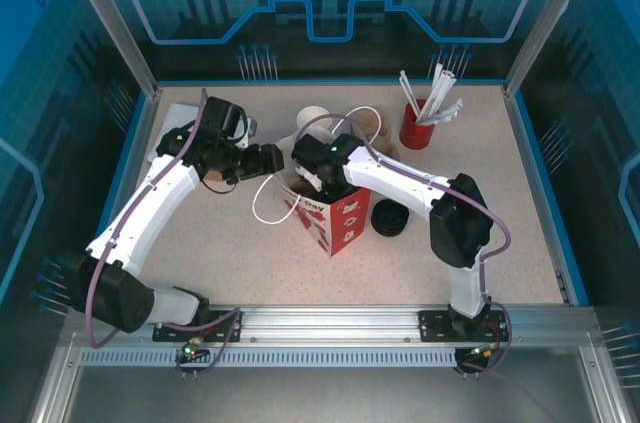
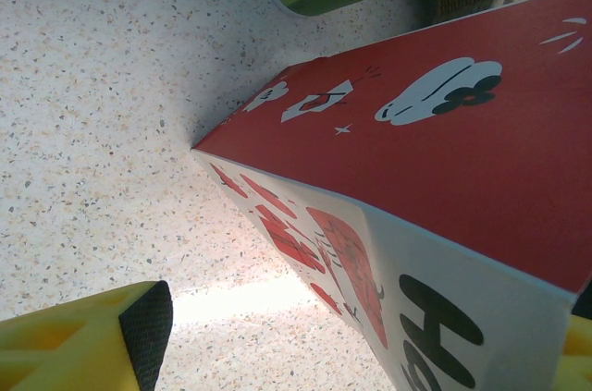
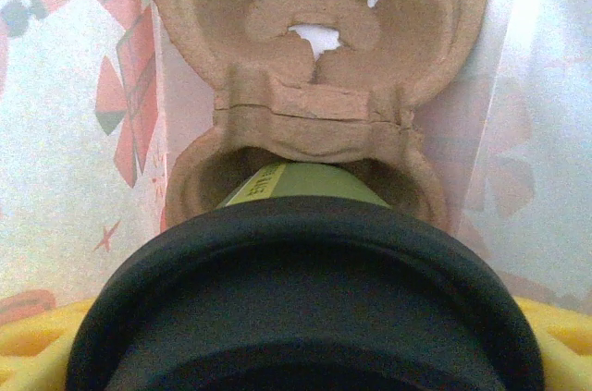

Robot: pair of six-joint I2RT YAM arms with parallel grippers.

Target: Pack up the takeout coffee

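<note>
**Top external view: coffee going down into the bag**

Going left to right, the left hand sits just beside the red and white bag. Its fingers are apart and hold nothing. The bag stands up on the speckled surface. The right hand is over the open top of the bag and points down.

In the right wrist view, that hand is clamped on the takeout coffee, with a yellow finger on each side of the black lid. The green bottom of the cup points into the near hole of the brown cup tray inside the bag. I cannot tell how deep it sits. A pile of black lids lies right of the bag, and a red cup of straws stands farther back.

I think the step now is to seat the cup in that hole. To do it well, the right hand should hold the cup straight up and go down slowly. It should let go only when the cup sits firm. The left hand could steady the bag so it does not tip.
</note>
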